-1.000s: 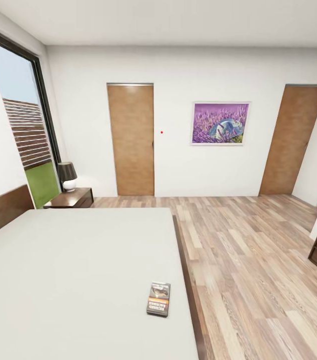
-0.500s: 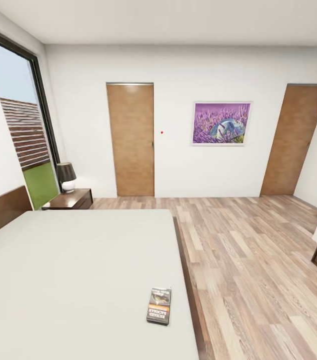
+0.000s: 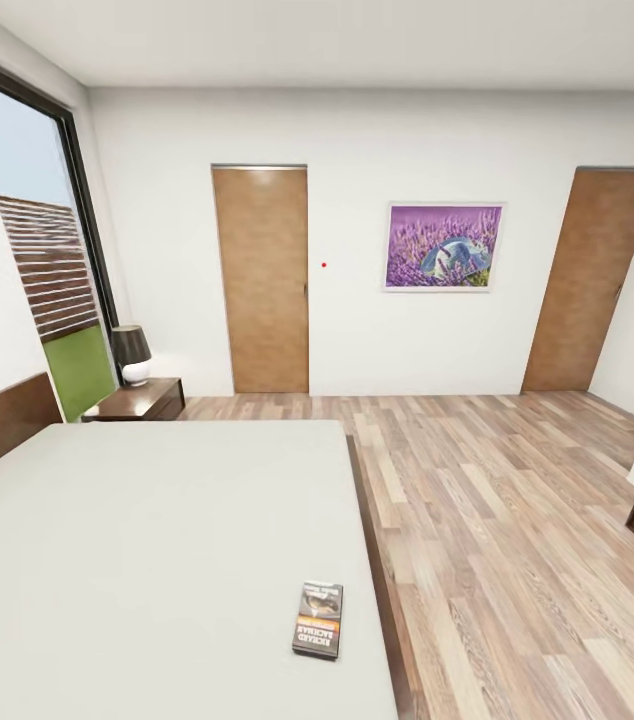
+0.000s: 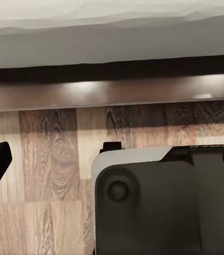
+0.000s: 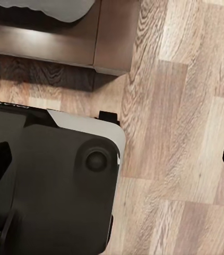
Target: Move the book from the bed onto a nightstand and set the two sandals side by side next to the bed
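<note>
Lying flat near the bed's (image 3: 157,540) foot-side edge, the book (image 3: 318,620) sits within easy reach, while both tools hang over the floor (image 4: 48,159) with fingers spread apart, holding nothing, the nightstand (image 3: 142,398) far off.

A small thin paperback book (image 3: 318,620) with a grey pictured cover and an orange band lies flat on the large white-mattressed, dark-framed bed (image 3: 157,540), at its five o'clock corner. A low, glossy, dark reddish-brown nightstand (image 3: 142,398) stands at the bed's eleven o'clock.

The book (image 3: 318,620) cover's lettering reads "RICHARD BACHMAN", upside down.
</note>
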